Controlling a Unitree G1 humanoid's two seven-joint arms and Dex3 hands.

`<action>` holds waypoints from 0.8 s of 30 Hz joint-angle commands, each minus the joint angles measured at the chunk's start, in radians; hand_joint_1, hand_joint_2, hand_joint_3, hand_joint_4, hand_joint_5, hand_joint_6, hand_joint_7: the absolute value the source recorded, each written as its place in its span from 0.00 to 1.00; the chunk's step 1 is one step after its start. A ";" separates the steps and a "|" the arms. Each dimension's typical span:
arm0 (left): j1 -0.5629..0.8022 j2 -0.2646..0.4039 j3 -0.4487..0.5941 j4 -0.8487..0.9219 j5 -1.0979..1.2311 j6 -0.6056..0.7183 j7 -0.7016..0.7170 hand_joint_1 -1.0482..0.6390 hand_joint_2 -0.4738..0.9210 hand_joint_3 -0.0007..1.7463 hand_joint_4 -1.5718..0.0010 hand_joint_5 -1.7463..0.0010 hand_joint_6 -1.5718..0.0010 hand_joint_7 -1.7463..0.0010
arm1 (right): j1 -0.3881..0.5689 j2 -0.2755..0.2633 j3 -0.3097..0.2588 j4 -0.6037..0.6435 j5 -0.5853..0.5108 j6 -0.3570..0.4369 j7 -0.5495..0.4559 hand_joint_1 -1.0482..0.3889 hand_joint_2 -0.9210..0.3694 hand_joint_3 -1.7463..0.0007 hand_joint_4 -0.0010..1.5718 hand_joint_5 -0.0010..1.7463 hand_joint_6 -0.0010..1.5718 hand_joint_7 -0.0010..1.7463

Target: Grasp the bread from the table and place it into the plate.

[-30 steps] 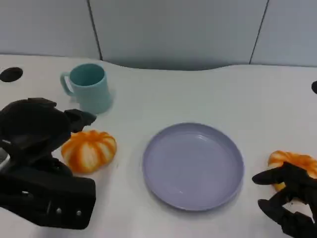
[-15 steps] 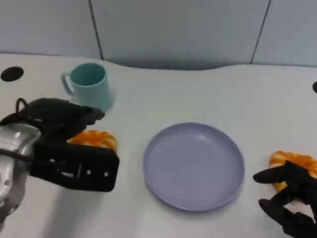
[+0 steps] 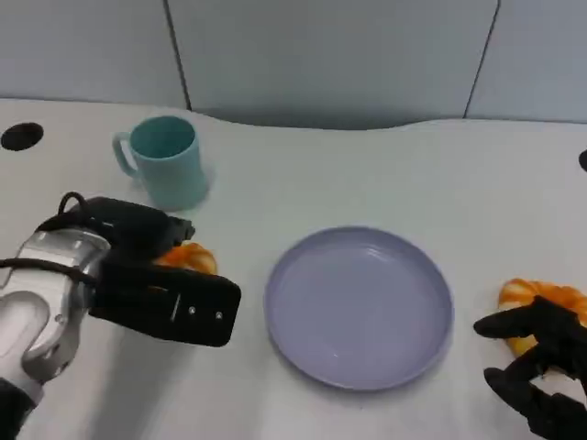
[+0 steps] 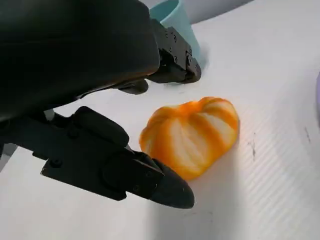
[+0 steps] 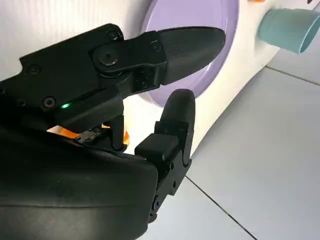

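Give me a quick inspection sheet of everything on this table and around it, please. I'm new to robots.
Surface: white table, a dark round hole at its far left.
Job's things: orange striped bread lies on the table left of the lilac plate; nothing in the plate. A second bread lies at the right edge.
Clutter: teal mug, upright, beyond the left bread.
Hands: left hand hovers over the left bread, fingers apart, not touching it. Right hand sits beside the second bread, fingers spread, holding nothing.
Cables: a thin black cable loops at the left wrist.
Surroundings: grey panelled wall behind the table.
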 commanded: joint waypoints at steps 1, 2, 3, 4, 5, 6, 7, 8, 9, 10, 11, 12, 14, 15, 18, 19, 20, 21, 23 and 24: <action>-0.045 0.003 -0.019 0.067 0.008 -0.007 0.028 0.17 0.93 0.00 0.97 0.83 0.84 0.99 | 0.007 -0.011 -0.014 -0.010 0.005 0.001 -0.001 0.50 0.00 0.84 0.37 0.73 0.34 0.55; -0.048 0.002 -0.021 0.071 0.007 -0.008 0.030 0.17 0.93 0.00 0.97 0.83 0.84 0.99 | 0.007 -0.011 -0.014 -0.010 0.005 0.002 -0.001 0.50 0.00 0.84 0.37 0.73 0.34 0.55; -0.049 0.002 -0.022 0.074 0.007 -0.009 0.031 0.17 0.93 0.00 0.97 0.83 0.84 0.99 | 0.007 -0.011 -0.014 -0.010 0.005 0.002 -0.001 0.50 0.00 0.84 0.37 0.73 0.34 0.55; -0.059 -0.002 -0.031 0.099 0.015 -0.012 0.042 0.17 0.93 0.00 0.97 0.83 0.84 0.99 | 0.009 -0.012 -0.015 -0.012 0.004 0.000 -0.001 0.50 0.00 0.84 0.37 0.72 0.34 0.55; -0.069 -0.006 -0.039 0.123 0.020 -0.016 0.050 0.19 0.93 0.00 0.97 0.83 0.84 0.99 | 0.010 -0.011 -0.016 -0.014 0.004 -0.001 -0.002 0.50 0.00 0.84 0.37 0.72 0.34 0.54; -0.077 -0.009 -0.046 0.142 0.023 -0.020 0.057 0.20 0.93 0.00 0.97 0.83 0.84 1.00 | 0.011 -0.011 -0.017 -0.015 0.003 -0.001 -0.003 0.50 0.00 0.84 0.37 0.72 0.34 0.54; -0.086 -0.012 -0.052 0.161 0.024 -0.021 0.064 0.21 0.93 0.00 0.97 0.83 0.84 1.00 | 0.012 -0.010 -0.018 -0.016 0.005 -0.002 -0.003 0.50 0.00 0.84 0.37 0.72 0.34 0.54; -0.091 -0.014 -0.056 0.172 0.023 -0.023 0.068 0.21 0.93 0.00 0.97 0.83 0.84 1.00 | 0.012 -0.010 -0.019 -0.016 0.006 -0.002 -0.003 0.50 0.00 0.84 0.37 0.72 0.34 0.54; -0.095 -0.016 -0.059 0.180 0.021 -0.023 0.072 0.22 0.93 0.00 0.97 0.83 0.84 1.00 | 0.013 -0.010 -0.019 -0.016 0.006 -0.002 -0.002 0.50 0.00 0.84 0.36 0.72 0.34 0.54; -0.106 -0.021 -0.069 0.209 0.026 -0.027 0.082 0.22 0.93 0.00 0.97 0.83 0.84 1.00 | 0.014 -0.010 -0.020 -0.018 0.006 -0.004 -0.002 0.50 0.00 0.84 0.36 0.71 0.34 0.54; -0.115 -0.025 -0.076 0.230 0.028 -0.030 0.090 0.23 0.93 0.00 0.98 0.83 0.84 1.00 | 0.015 -0.009 -0.020 -0.020 0.006 -0.005 -0.003 0.50 0.00 0.83 0.36 0.71 0.33 0.54; -0.129 -0.032 -0.086 0.260 0.032 -0.028 0.092 0.23 0.93 0.00 0.98 0.83 0.84 1.00 | 0.016 -0.008 -0.021 -0.024 0.005 0.000 -0.003 0.51 0.00 0.83 0.36 0.71 0.33 0.54; -0.146 -0.040 -0.099 0.295 0.033 -0.026 0.095 0.25 0.93 0.00 0.99 0.84 0.85 1.00 | 0.018 -0.007 -0.022 -0.029 0.005 0.006 -0.002 0.51 0.00 0.83 0.36 0.71 0.33 0.54; -0.151 -0.042 -0.102 0.305 0.032 -0.026 0.096 0.25 0.93 0.00 0.99 0.84 0.85 1.00 | 0.018 -0.007 -0.022 -0.031 0.005 0.007 -0.002 0.51 0.00 0.83 0.36 0.71 0.33 0.53; -0.202 -0.063 -0.133 0.404 0.027 -0.046 0.078 0.27 0.92 0.00 1.00 0.86 0.86 1.00 | 0.022 -0.010 -0.025 -0.034 0.003 -0.005 -0.004 0.51 0.00 0.83 0.37 0.71 0.33 0.53; -0.213 -0.068 -0.139 0.428 0.024 -0.049 0.079 0.28 0.92 0.00 1.00 0.86 0.86 1.00 | 0.023 -0.011 -0.026 -0.034 0.005 -0.008 -0.004 0.51 0.00 0.83 0.37 0.71 0.33 0.53; -0.220 -0.071 -0.143 0.441 0.020 -0.050 0.082 0.28 0.91 0.00 1.00 0.86 0.85 1.00 | 0.024 -0.010 -0.027 -0.034 0.006 -0.010 -0.004 0.51 0.00 0.83 0.37 0.71 0.33 0.53; -0.229 -0.076 -0.146 0.459 0.014 -0.056 0.082 0.28 0.91 0.00 1.00 0.86 0.85 1.00 | 0.025 -0.011 -0.028 -0.036 0.008 -0.010 -0.003 0.51 0.00 0.83 0.37 0.71 0.33 0.53; -0.240 -0.081 -0.146 0.490 -0.003 -0.078 0.091 0.31 0.90 0.00 1.00 0.87 0.84 0.99 | 0.027 -0.009 -0.030 -0.039 0.014 -0.010 -0.001 0.51 0.00 0.83 0.36 0.70 0.33 0.53; -0.245 -0.085 -0.146 0.506 -0.010 -0.086 0.094 0.31 0.90 0.00 0.99 0.87 0.84 0.99 | 0.028 -0.009 -0.031 -0.041 0.015 -0.007 0.000 0.51 0.00 0.83 0.36 0.70 0.33 0.53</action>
